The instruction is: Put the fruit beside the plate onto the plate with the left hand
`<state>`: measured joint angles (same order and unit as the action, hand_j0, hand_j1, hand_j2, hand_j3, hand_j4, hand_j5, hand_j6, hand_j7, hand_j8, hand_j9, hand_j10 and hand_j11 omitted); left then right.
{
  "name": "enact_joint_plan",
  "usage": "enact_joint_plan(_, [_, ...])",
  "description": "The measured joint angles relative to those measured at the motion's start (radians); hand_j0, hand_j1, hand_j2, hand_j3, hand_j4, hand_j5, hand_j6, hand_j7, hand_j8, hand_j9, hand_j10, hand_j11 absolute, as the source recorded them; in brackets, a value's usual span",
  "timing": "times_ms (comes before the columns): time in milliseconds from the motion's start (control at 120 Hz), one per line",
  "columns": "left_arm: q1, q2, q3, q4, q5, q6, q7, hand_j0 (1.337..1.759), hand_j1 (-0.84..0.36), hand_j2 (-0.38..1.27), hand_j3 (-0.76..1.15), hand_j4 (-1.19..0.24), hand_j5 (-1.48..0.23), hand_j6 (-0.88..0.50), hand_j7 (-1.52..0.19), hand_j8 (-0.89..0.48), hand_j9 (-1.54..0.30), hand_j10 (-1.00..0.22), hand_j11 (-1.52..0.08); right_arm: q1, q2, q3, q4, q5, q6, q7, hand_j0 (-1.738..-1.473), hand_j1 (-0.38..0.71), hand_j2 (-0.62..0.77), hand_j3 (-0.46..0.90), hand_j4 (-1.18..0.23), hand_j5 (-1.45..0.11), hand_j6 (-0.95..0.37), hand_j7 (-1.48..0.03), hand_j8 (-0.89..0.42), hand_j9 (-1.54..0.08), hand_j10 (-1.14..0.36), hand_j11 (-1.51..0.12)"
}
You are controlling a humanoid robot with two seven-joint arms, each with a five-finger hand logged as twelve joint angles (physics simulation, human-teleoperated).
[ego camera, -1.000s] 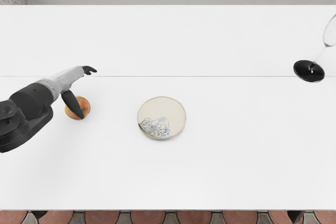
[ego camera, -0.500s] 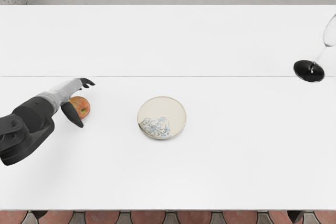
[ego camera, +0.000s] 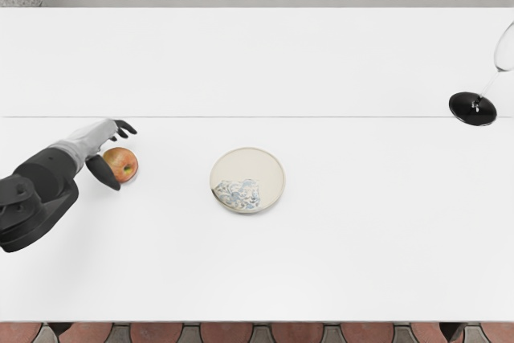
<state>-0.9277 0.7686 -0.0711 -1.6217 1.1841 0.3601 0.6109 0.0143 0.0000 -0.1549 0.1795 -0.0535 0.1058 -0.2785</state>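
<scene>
A red-and-yellow apple [ego camera: 122, 164] lies on the white table, left of a round cream plate [ego camera: 265, 168] with a blue pattern. My left hand [ego camera: 112, 150] comes in from the left edge and sits just left of the apple. Its fingers are spread, with the thumb [ego camera: 103, 173] below and beside the fruit and the fingertips [ego camera: 125, 128] above it. The hand holds nothing. The right arm is out of view.
A wine glass with a black foot [ego camera: 472, 108] stands at the far right edge of the table. A thin seam crosses the tabletop [ego camera: 337, 263] behind the plate.
My left arm has drawn back to the left. The thumb that lay across the apple has slid off it, so more of the apple shows. The apple and plate have not moved.
</scene>
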Motion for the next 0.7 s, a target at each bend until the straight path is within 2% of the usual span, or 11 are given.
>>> enact_joint_plan(192, [0.006,-0.015,-0.001,0.011,0.0,0.0,0.0,1.658,-0.1,0.13,0.0,-0.37,-0.49,-0.37,-0.49,-0.37,-0.49,-0.37,-0.49,0.0,0.0,0.0,0.0,0.0,0.0,0.0,-1.658,-0.35,0.0,0.0,0.0,0.0,0.0,0.0,0.0,0.0,0.0,0.0])
enact_joint_plan(325, [0.006,-0.015,-0.001,0.012,0.0,-0.002,0.0,1.657,-0.14,0.07,0.0,-0.43,-0.57,-0.43,-0.57,-0.43,-0.57,-0.43,-0.57,0.0,0.0,0.0,0.0,0.0,0.0,0.0,-1.658,-0.35,0.0,0.0,0.0,0.0,0.0,0.0,0.0,0.0,0.0,0.0])
enact_joint_plan(583, [0.004,-0.015,-0.002,0.012,0.0,-0.005,0.0,1.654,-0.19,0.18,0.0,-0.57,-0.75,-0.41,-0.75,-0.37,-0.75,-0.56,-0.75,0.0,0.0,-0.001,0.0,0.0,0.0,-0.001,-1.658,-0.35,0.0,0.0,0.0,0.0,0.0,0.0,0.0,0.0,0.0,0.0])
enact_joint_plan(700, [-0.01,-0.017,-0.005,0.01,-0.005,-0.005,0.002,1.653,-0.2,0.22,0.0,-0.55,-0.82,-0.37,-0.82,-0.33,-0.82,-0.58,-0.82,0.0,0.0,-0.001,0.0,0.0,0.0,0.0,-1.658,-0.35,0.0,0.0,0.0,0.0,0.0,0.0,0.0,0.0,0.0,0.0])
